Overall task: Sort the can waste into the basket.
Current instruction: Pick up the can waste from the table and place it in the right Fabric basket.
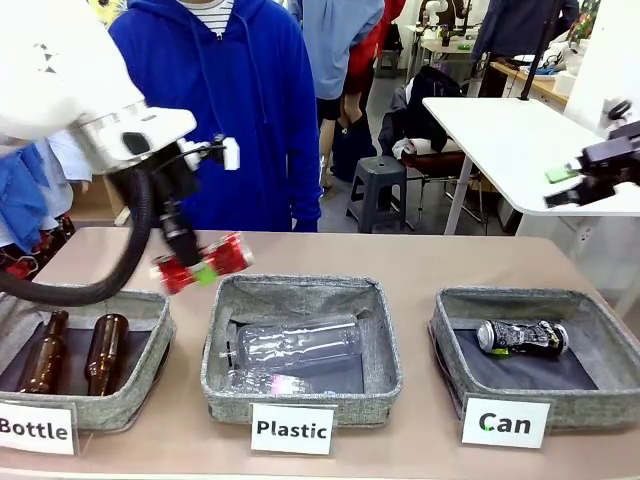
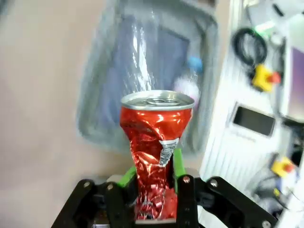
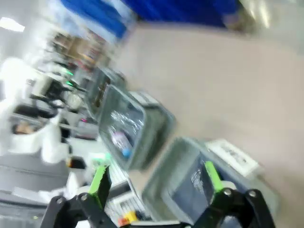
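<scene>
Red can [image 1: 203, 263] lying near-horizontal in front view, long axis across the table [image 1: 400, 265], blurred. Pinched at its crumpled waist by left gripper [image 2: 154, 183], green pads on either side; silver top points away from wrist. Held above table, behind gap between Bottle and Plastic baskets. Black-and-silver can [image 1: 522, 337] lies sideways in Can basket [image 1: 615, 335]. Right gripper [image 3: 154, 183] spread wide, holding nothing.

White arm [image 1: 60, 80], looped black cable [image 1: 120, 250] — black grippers, green pads [image 3: 99, 183], silver screws.
</scene>
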Robot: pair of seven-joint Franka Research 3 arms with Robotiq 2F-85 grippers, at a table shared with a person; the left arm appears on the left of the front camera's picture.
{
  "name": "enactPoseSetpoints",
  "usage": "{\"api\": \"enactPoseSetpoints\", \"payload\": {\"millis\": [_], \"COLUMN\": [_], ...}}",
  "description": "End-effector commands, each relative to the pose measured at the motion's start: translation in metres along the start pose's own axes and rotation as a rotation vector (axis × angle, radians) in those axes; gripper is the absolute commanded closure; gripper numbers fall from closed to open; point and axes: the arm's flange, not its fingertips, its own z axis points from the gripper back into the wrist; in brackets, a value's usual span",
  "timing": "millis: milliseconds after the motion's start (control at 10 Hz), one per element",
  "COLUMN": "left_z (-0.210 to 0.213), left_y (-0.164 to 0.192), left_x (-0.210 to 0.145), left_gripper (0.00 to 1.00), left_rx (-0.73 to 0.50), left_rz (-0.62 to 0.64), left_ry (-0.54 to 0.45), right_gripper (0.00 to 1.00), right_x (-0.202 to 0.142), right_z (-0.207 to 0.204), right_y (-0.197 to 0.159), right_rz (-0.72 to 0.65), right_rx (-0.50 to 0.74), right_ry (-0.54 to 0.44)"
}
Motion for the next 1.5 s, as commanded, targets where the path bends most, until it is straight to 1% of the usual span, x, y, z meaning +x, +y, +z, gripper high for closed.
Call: {"api": "enactPoseSetpoints", "payload": {"millis": [0, 100, 200, 300, 400, 500, 600, 700, 900, 1000, 1200, 1300, 1400], "left_z": [-0.043, -0.064, -0.083, -0.105, -0.125, -0.142, -0.161, -0.185, -0.217, -0.224, -0.225, -0.225, -0.225], "left_y": [-0.023, -0.032, -0.051, -0.074, -0.095, -0.115, -0.128, -0.13, -0.126, -0.124, -0.119, -0.121, -0.12], "left_x": [0.073, 0.115, 0.16, 0.208, 0.246, 0.28, 0.316, 0.351, 0.377, 0.378, 0.377, 0.375, 0.373], "left_gripper": [0.74, 0.74, 0.74, 0.74, 0.74, 0.74, 0.74, 0.74, 0.74, 0.74, 0.74, 0.17, 0.17], "left_rx": [0.08, 0.107, 0.072, 0.007, -0.064, -0.024, -0.033, -0.07, -0.102, -0.102, -0.093, -0.08, -0.066], "left_rz": [-0.168, -0.239, -0.321, -0.38, -0.442, -0.49, -0.494, -0.46, -0.445, -0.438, -0.439, -0.446, -0.448], "left_ry": [-0.146, -0.167, -0.205, -0.211, -0.178, -0.163, -0.148, -0.096, -0.025, -0.011, 0.012, 0.015, 0.021], "right_gripper": [0.0, 0.0, 0.0, 0.0, 0.0, 0.0, 0.0, 0.0, 0.0, 0.0, 0.0, 0.0, 0.0], "right_x": [-0.062, -0.091, -0.117, -0.139, -0.155, -0.165, -0.174, -0.167, -0.167, -0.167, -0.167, -0.167, -0.167], "right_z": [0.046, 0.073, 0.09, 0.101, 0.104, 0.101, 0.099, 0.118, 0.118, 0.118, 0.118, 0.118, 0.118], "right_y": [0.047, 0.047, 0.047, 0.044, 0.041, 0.042, 0.043, 0.042, 0.042, 0.042, 0.042, 0.042, 0.042], "right_rz": [-0.03, -0.017, -0.034, -0.103, -0.108, -0.031, 0.041, -0.088, -0.088, -0.088, -0.088, -0.088, -0.088], "right_rx": [-0.305, -0.339, -0.355, -0.369, -0.354, -0.325, -0.313, -0.345, -0.345, -0.345, -0.345, -0.345, -0.345], "right_ry": [0.198, 0.177, 0.129, 0.058, 0.017, 0.024, 0.017, 0.053, 0.053, 0.053, 0.053, 0.053, 0.053]}}
